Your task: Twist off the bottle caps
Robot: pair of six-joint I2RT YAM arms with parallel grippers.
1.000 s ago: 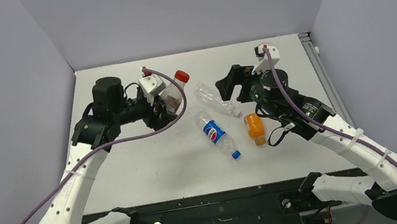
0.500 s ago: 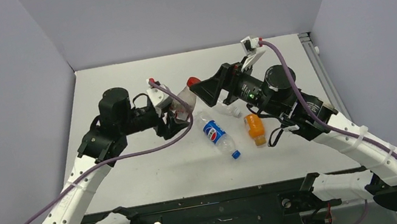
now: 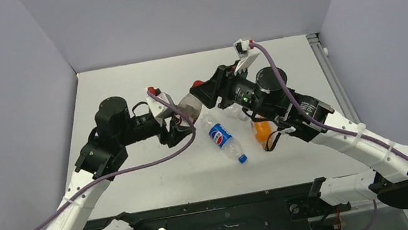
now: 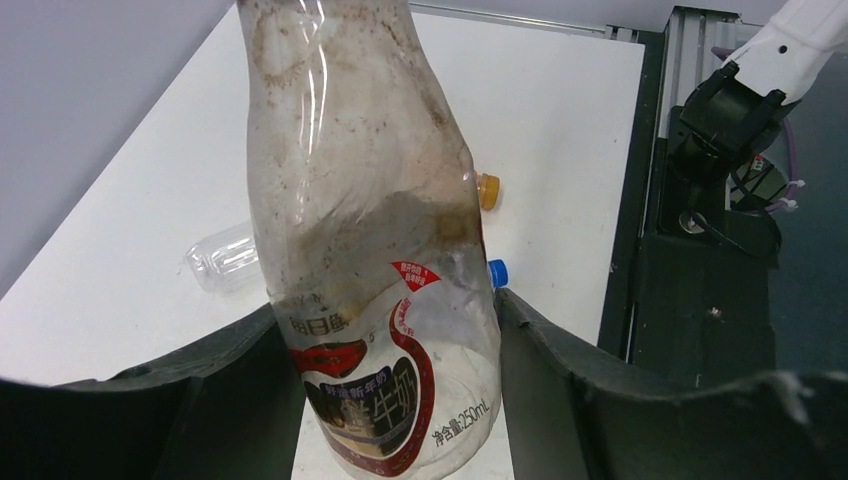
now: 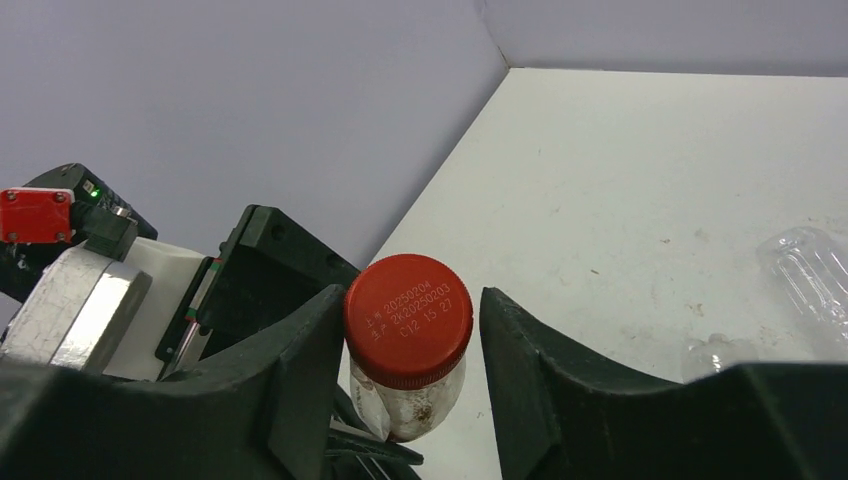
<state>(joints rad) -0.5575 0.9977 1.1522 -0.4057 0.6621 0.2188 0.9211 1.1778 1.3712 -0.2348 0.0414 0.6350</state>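
My left gripper [image 4: 395,360] is shut on the lower body of the short clear bottle [image 4: 370,230] with the reddish label, holding it tilted above the table [image 3: 134,165]. Its red cap [image 5: 408,318] points at my right gripper [image 5: 410,345], whose jaws straddle the cap. The left finger [image 5: 300,370] touches the cap's side; a narrow gap shows at the right finger. From above, the red cap [image 3: 198,83] sits at the right gripper's [image 3: 205,91] tip. The Pepsi bottle [image 3: 222,137] lies flat with its blue cap [image 3: 243,159] on.
The orange bottle [image 3: 261,132] and the clear unlabelled bottle [image 3: 238,113] lie partly under my right arm. An orange cap [image 4: 487,190] and a blue cap [image 4: 497,272] show behind the held bottle. Grey walls stand at the left, back and right.
My right gripper swung left to the red cap and its jaws narrowed around it. My left arm brought the bottle higher and rightward toward it.
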